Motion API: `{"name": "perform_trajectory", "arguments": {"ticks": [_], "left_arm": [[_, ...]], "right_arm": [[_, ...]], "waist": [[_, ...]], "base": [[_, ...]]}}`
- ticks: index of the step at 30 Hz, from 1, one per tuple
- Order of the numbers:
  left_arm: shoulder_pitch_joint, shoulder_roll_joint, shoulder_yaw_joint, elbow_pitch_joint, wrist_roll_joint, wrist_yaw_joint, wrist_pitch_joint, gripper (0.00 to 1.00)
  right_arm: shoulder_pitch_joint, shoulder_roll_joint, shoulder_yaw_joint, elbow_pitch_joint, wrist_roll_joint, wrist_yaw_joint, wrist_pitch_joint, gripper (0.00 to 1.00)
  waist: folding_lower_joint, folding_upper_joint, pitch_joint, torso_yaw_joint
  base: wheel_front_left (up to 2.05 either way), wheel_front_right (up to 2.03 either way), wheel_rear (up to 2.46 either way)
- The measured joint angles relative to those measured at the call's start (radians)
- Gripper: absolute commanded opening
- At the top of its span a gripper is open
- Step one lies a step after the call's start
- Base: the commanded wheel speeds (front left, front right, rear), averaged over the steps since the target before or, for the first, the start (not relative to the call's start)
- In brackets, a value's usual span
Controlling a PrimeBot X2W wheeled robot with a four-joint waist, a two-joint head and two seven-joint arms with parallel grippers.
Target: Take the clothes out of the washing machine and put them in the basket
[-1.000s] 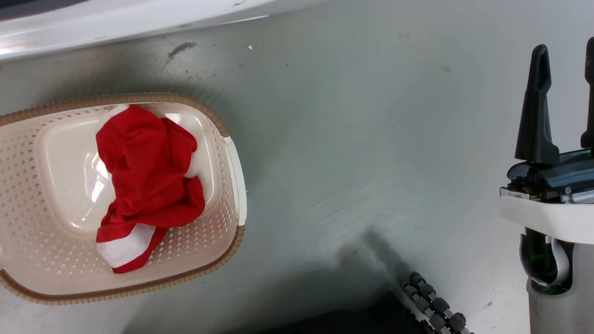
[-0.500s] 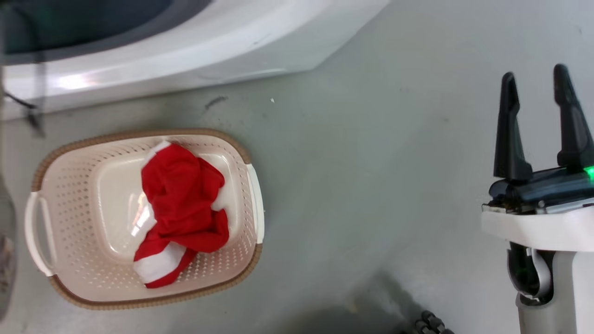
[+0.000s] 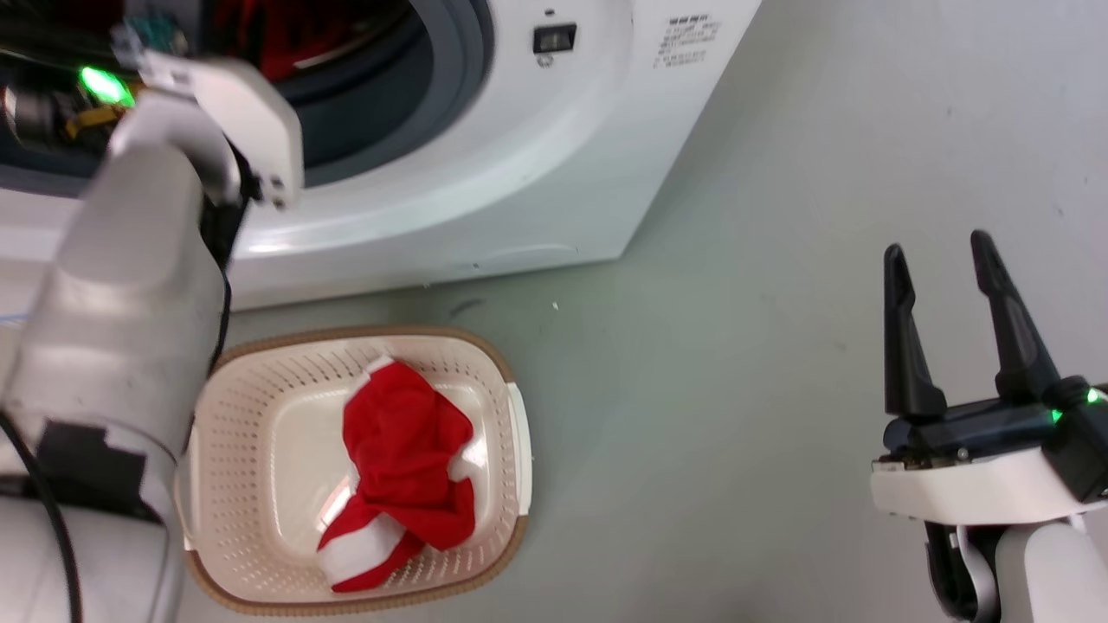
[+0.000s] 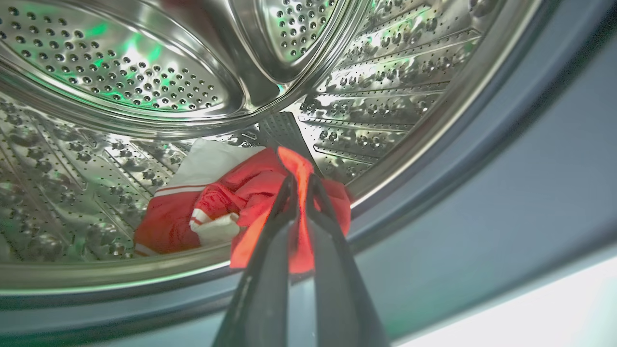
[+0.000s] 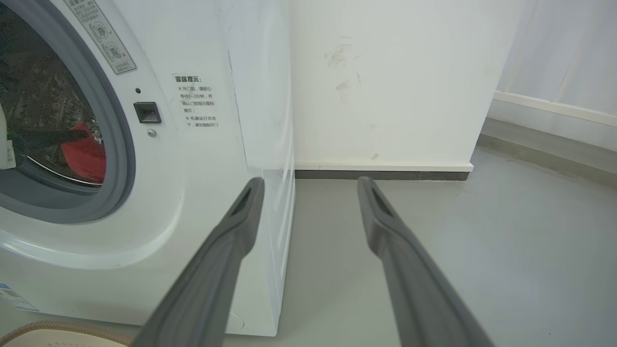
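Left fingers (image 4: 272, 241) clamped on red clothes (image 4: 231, 188) in drum (image 4: 144, 82); lift over rim (image 4: 144, 272) to basket (image 3: 346, 334), 6 o'clock; right fingers (image 3: 903, 346) spread, empty.

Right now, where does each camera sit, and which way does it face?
Head view: on the head, facing down at the basket holding one red garment and the washing machine; pale left forearm and open right jaws show.
Left wrist view: on that wrist, facing into the steel drum; left jaws' fingers pinch a second red garment.
Right wrist view: on that wrist, facing the machine's front and a wall; its spread fingers show.
Shared: head and right wrist views both show the porthole rim.
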Motion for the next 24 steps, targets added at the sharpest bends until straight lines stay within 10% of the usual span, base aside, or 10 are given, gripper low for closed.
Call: {"name": "perform_trajectory", "arguments": {"ticks": [24], "left_arm": [[0.732,-0.011,-0.076,-0.528,-0.120,0.062,-0.078,0.00]], "right_arm": [[0.182,0.000,0.026,0.036,-0.036,0.000,0.000,1.00]], "waist": [[-0.0002,0.0000,-0.355,0.096]], "base": [[0.00,0.00,0.00]]}}
